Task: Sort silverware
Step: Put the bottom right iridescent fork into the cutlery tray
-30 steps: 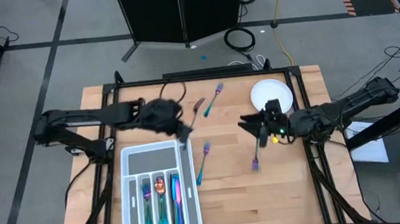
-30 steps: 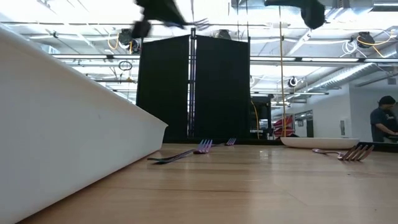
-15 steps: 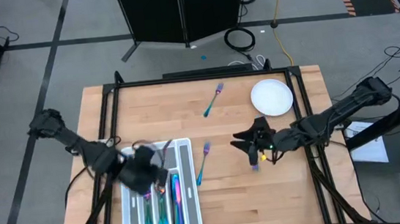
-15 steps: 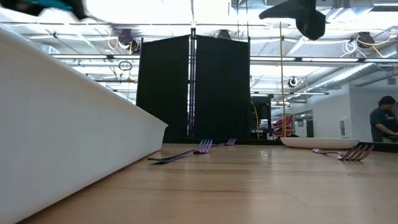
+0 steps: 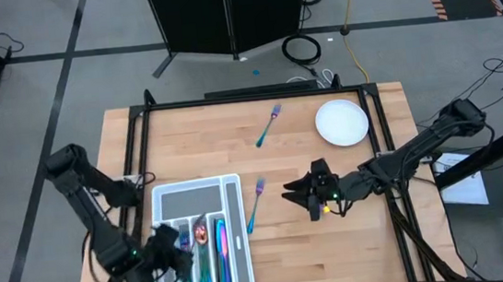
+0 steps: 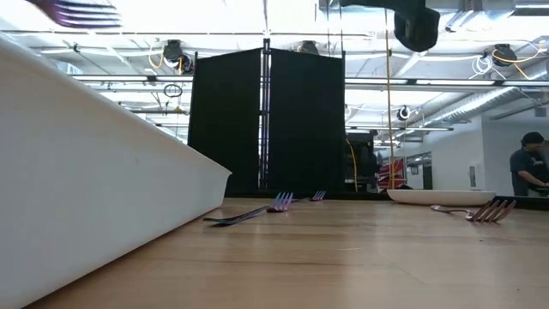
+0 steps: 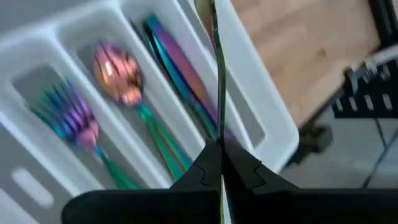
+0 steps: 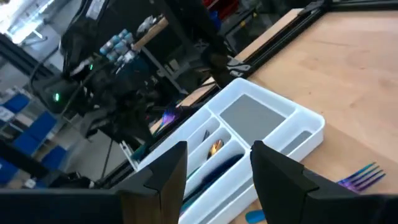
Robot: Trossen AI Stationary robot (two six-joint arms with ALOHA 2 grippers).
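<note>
Tray (image 5: pixel 230 187) sits front-left from above, left gripper (image 5: pixel 166 260) at its near corner, right gripper (image 5: pixel 305 194) mid-table. Low view: forks (image 6: pixel 280 202) lie loose on the table (image 6: pixel 360 257). Left wrist: fingers pinch a slim utensil (image 7: pixel 219 74) over the tray. Right wrist: fingers (image 8: pixel 163 171) spread.

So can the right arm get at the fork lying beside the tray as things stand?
Probably yes: the right claw stands open above bare wood beside that fork, nothing lies between them, and the left claw is off over the tray.
</note>
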